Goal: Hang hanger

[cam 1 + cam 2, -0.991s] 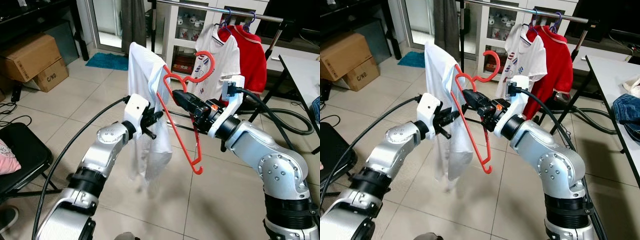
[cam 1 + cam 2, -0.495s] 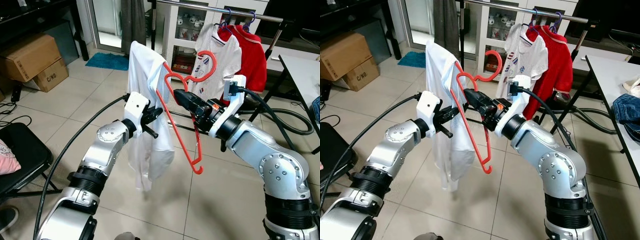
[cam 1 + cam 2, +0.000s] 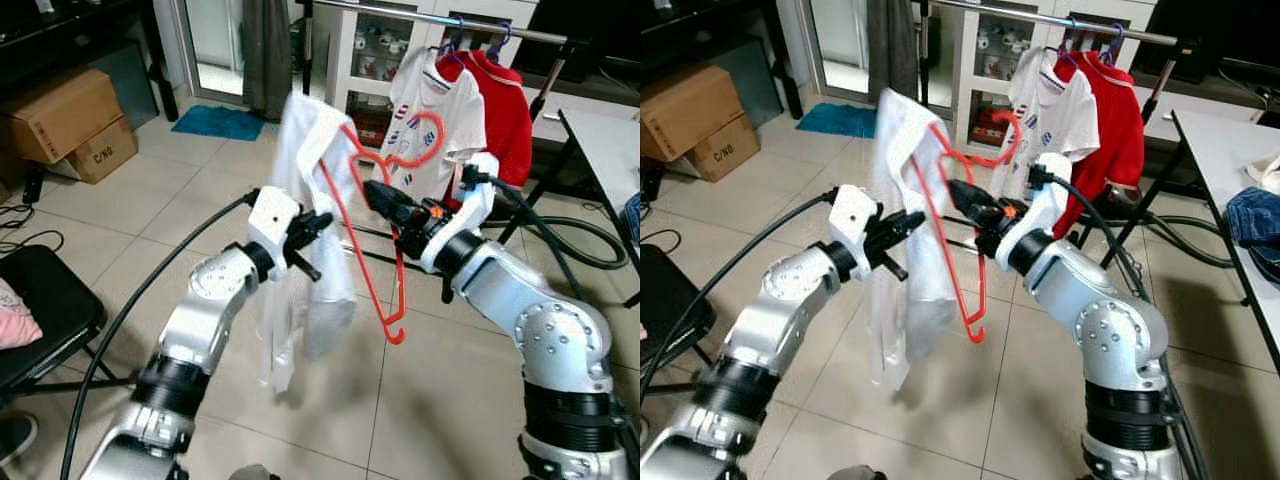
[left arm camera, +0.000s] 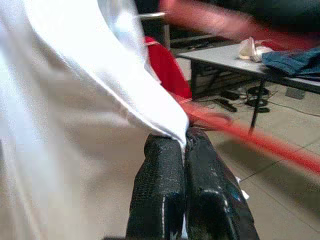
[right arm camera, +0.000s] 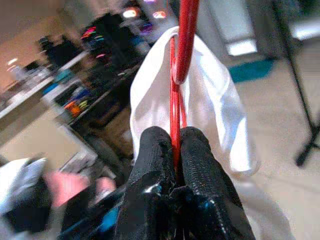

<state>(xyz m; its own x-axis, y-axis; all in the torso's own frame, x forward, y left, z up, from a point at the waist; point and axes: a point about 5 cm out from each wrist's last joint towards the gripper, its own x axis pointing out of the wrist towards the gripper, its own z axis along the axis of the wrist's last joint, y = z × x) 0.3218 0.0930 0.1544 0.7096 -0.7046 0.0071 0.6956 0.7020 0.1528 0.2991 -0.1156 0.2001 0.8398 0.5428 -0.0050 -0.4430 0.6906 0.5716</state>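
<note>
A red plastic hanger (image 3: 372, 232) hangs in mid-air in front of me, its hook (image 3: 420, 136) toward the clothes rail (image 3: 440, 16). My right gripper (image 3: 378, 193) is shut on the hanger's neck; the right wrist view has the red hanger (image 5: 176, 112) pinched between the fingers. A white shirt (image 3: 300, 240) is draped over one hanger shoulder and hangs down. My left gripper (image 3: 322, 219) is shut on the white shirt's edge (image 4: 165, 122), just left of the hanger. The scene is slightly blurred.
On the rail hang a white printed T-shirt (image 3: 432, 105) and a red shirt (image 3: 500, 105). Cardboard boxes (image 3: 68, 120) stand at the left, a black chair (image 3: 40, 315) at the near left. A white table (image 3: 610, 150) is at the right.
Both grippers have moved the hanger and shirt only slightly. The shirt swings with the motion.
</note>
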